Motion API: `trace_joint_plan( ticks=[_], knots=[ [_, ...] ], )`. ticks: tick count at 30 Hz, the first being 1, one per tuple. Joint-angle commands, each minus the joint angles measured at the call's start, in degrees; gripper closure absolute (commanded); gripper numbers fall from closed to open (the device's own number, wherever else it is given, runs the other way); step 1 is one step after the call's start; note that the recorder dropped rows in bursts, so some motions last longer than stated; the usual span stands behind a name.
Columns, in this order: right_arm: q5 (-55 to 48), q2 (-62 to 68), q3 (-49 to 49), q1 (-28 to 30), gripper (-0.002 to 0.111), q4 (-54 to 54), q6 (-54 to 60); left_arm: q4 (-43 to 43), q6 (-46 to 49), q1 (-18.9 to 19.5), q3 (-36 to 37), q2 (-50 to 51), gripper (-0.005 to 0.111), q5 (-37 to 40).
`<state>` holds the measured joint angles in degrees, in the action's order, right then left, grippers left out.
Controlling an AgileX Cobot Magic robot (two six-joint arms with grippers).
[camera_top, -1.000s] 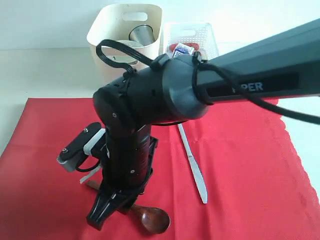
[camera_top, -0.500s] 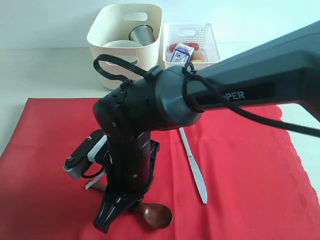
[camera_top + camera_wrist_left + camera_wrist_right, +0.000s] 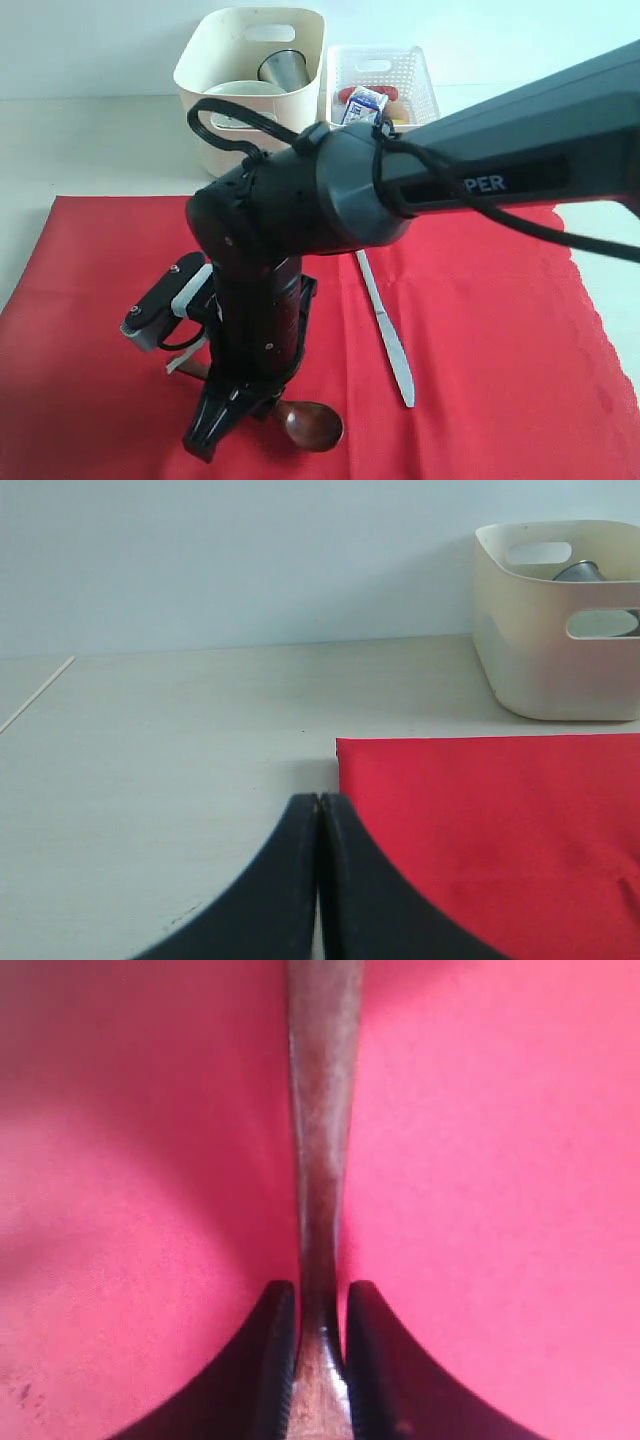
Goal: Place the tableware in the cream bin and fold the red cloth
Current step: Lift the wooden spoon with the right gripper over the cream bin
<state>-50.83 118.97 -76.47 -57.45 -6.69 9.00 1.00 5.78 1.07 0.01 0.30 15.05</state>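
The red cloth (image 3: 480, 330) lies flat across the table. On it lies the dark wooden spoon (image 3: 310, 424), near the front. My right gripper (image 3: 232, 408) points down at the spoon and is shut on its handle (image 3: 322, 1110), with the jaws tight on both sides. The silver table knife (image 3: 388, 335) lies on the cloth, to the right of the arm. The cream bin (image 3: 300, 60) at the back holds the steel cup (image 3: 283, 68) and a white bowl (image 3: 245, 90). My left gripper (image 3: 319, 802) is shut and empty, well above the table. I see no chopsticks or brown plate.
A white perforated basket (image 3: 420, 80) stands right of the cream bin, with a small milk carton (image 3: 362, 103) and red items in it. The right arm's big dark body (image 3: 300, 210) hides the cloth's middle. Bare pale table (image 3: 180, 740) lies left of the cloth.
The right arm's wrist has shifted a little over the spoon's handle. The spoon's bowl has moved slightly away from the front edge. The knife and bins have not moved.
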Motion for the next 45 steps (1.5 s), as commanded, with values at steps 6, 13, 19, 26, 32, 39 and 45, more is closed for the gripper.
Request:
trace_joint_plan(
  ticks=[6, 13, 19, 26, 32, 39, 45],
  knots=[
    [2.7, -6.8, 0.1, 0.0, 0.108, 1.0, 2.1, 0.5, 0.0, 0.2, 0.0, -0.3, 0.104, -0.1],
    [9.5, -9.7, 0.1, 0.7, 0.108, 8.3, 2.3, 0.5, 0.0, 0.2, 0.0, -0.3, 0.104, -0.1],
    [13.1, -10.1, -5.9, 3.4, 0.108, 11.7, 1.8, 0.5, 0.0, 0.2, 0.0, -0.3, 0.104, -0.1],
    [21.1, -10.1, -14.3, 7.7, 0.108, 11.7, 1.8, 0.5, 0.0, 0.2, 0.0, -0.3, 0.104, -0.1],
    [33.7, -10.1, -16.6, 10.8, 0.108, 11.7, 1.2, 0.5, 0.0, 0.2, 0.0, -0.3, 0.104, -0.1],
    [50.8, -7.1, -16.6, 14.3, 0.108, 11.3, -1.8, 0.5, 0.0, 0.2, 0.0, -0.3, 0.104, -0.1],
    [63.9, -1.9, -16.6, 16.5, 0.108, 8.0, -1.8, 0.5, 0.0, 0.2, 0.0, -0.3, 0.104, -0.1]
  ],
)
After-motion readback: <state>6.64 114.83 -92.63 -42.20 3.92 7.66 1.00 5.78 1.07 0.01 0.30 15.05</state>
